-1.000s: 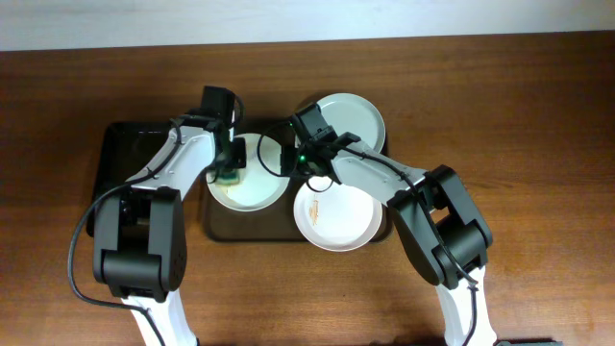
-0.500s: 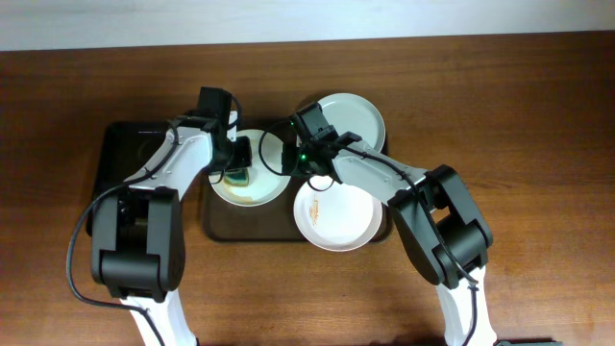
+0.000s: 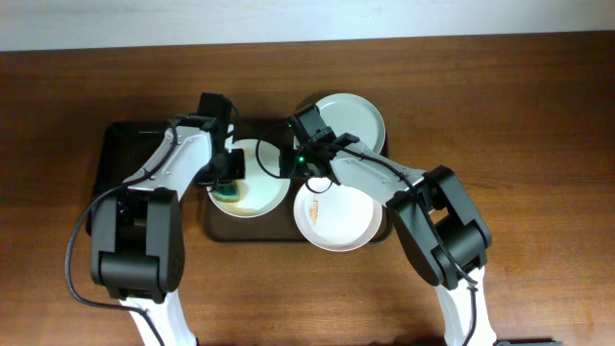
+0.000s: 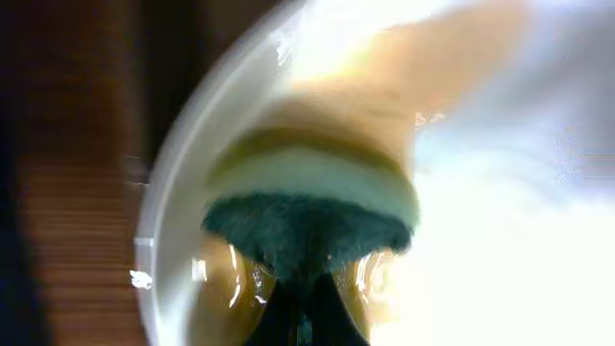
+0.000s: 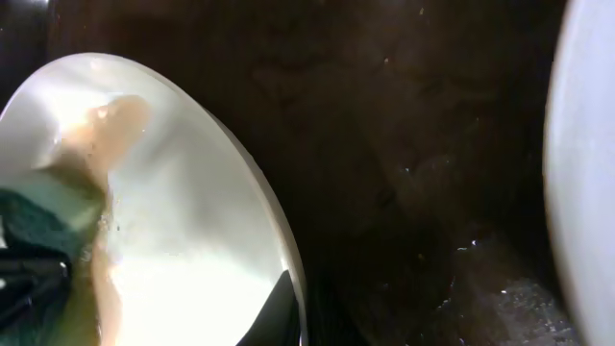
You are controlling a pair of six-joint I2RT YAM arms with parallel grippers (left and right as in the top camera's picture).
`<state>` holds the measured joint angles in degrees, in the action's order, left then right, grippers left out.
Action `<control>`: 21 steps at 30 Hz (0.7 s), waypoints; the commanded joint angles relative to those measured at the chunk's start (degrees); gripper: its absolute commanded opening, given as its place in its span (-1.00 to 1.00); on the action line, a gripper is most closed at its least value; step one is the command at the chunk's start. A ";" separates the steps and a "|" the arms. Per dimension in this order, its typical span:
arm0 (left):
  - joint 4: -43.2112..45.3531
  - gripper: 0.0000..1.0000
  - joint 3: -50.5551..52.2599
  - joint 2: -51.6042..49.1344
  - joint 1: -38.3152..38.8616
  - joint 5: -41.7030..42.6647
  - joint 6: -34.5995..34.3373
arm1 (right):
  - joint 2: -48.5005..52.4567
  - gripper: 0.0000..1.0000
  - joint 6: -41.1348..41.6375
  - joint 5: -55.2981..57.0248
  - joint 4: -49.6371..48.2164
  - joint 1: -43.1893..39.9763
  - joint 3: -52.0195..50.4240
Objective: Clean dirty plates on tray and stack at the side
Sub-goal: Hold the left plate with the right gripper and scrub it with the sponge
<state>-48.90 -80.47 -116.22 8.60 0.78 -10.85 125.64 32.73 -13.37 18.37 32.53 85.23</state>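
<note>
A white plate (image 3: 258,185) with brown smears lies at the left of the brown tray (image 3: 252,232). My left gripper (image 3: 229,175) is shut on a green and yellow sponge (image 3: 227,191) and presses it on this plate; the sponge (image 4: 309,204) shows at the middle of the left wrist view, inside the plate's rim (image 4: 173,192). My right gripper (image 3: 293,160) is shut on the plate's right rim (image 5: 274,216). A white plate (image 3: 338,219) with an orange smear lies on the tray's right side. Another white plate (image 3: 356,119) lies behind it.
A smaller black tray (image 3: 120,154) lies left of the brown tray, under my left arm. The dark tray floor (image 5: 413,154) shows in the right wrist view, with a white plate's edge (image 5: 586,192) at the far right. Bare wooden table surrounds the trays.
My left gripper has slid the sponge over the left plate, first a little right, then toward the plate's near left edge. My right gripper has stayed on the rim.
</note>
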 commanded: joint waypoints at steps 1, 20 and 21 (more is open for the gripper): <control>3.80 -0.99 0.92 -0.42 0.50 16.46 2.21 | 1.36 -0.92 1.03 0.48 -0.15 0.07 0.46; -16.37 -0.99 -32.22 -0.42 -1.07 -1.16 0.22 | -1.07 -0.92 -2.54 -0.92 9.68 0.02 6.03; -16.81 -0.99 -33.24 -0.42 -1.16 -0.39 0.22 | -2.01 -0.92 -3.85 -0.63 11.98 0.02 7.61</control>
<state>-63.77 -108.16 -116.95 8.03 -4.08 -10.55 125.64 32.51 -13.89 27.00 32.40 88.36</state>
